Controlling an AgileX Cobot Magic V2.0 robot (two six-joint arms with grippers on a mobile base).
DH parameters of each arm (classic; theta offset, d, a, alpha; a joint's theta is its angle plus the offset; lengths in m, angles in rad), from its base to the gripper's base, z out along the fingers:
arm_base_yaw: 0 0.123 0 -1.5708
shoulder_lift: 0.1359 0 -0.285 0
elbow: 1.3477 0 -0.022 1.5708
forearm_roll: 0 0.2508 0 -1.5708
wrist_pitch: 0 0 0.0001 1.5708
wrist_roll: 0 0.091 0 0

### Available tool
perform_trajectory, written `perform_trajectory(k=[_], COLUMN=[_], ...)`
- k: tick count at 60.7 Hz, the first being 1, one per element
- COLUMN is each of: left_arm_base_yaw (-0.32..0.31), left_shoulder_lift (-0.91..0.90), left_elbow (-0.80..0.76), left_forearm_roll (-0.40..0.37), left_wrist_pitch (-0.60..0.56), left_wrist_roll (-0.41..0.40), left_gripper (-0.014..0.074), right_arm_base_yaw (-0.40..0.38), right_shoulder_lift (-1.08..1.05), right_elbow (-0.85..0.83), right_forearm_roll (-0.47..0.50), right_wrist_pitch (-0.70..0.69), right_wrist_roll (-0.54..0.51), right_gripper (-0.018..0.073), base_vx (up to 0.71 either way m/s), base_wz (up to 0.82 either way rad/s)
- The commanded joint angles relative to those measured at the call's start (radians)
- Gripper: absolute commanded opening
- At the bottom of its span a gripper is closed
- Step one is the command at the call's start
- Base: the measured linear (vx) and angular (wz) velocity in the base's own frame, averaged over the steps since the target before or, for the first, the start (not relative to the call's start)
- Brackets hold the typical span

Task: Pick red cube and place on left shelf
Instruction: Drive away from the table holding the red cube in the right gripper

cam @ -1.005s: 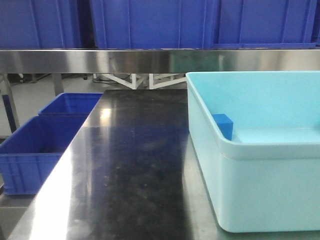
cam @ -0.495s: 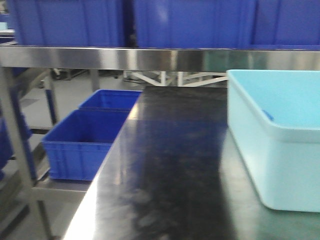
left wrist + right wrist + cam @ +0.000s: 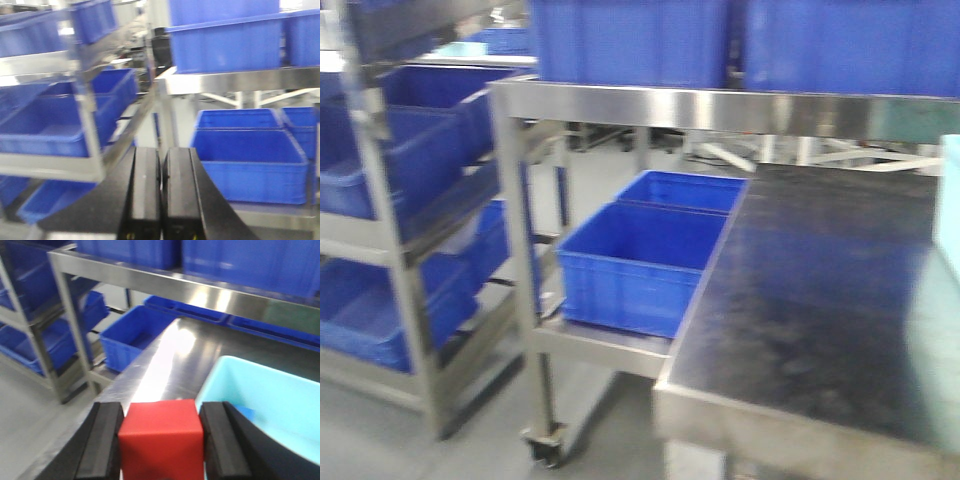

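My right gripper (image 3: pixel 161 411) is shut on the red cube (image 3: pixel 162 440), which fills the gap between the two black fingers and hangs above the steel table's left edge. The left shelf (image 3: pixel 410 240), a steel rack loaded with blue crates, stands at the left of the front view; the rack (image 3: pixel 30 325) also shows at the left of the right wrist view. My left gripper (image 3: pixel 161 151) is shut with nothing in it and faces that rack (image 3: pixel 50 165). Neither gripper shows in the front view.
A light blue tub (image 3: pixel 270 400) sits on the steel table (image 3: pixel 820 300) with a blue cube (image 3: pixel 245 413) inside. Two blue crates (image 3: pixel 640 260) rest on a low ledge left of the table. A steel shelf (image 3: pixel 720 108) carrying blue bins runs behind the table.
The front view has swung left: the light blue tub slid to the right edge, and the left rack with its crates came into view.
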Motion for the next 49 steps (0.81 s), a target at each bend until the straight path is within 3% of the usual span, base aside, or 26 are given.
perform_trajectory(k=[1,49], left_arm_base_yaw=[-0.006,-0.006], left_shoulder_lift=[0.008,0.008], left_elbow=[0.022,0.022], left_forearm_roll=[-0.004,-0.004], left_wrist_pitch=[-0.084,-0.084], left_wrist_roll=[0.002,0.002], left_gripper=[0.0106,0.0106], right_arm_base_yaw=[-0.003,-0.003], right_shoulder_lift=[-0.001,-0.001], right_elbow=[-0.031,-0.031], right_forearm_roll=[-0.023,-0.023], right_wrist_pitch=[-0.094,-0.094], right_wrist_roll=[-0.002,-0.002], right_gripper=[0.0057,0.0057], base_vx=[-0.21,-0.20], base_wz=[0.24,0.52])
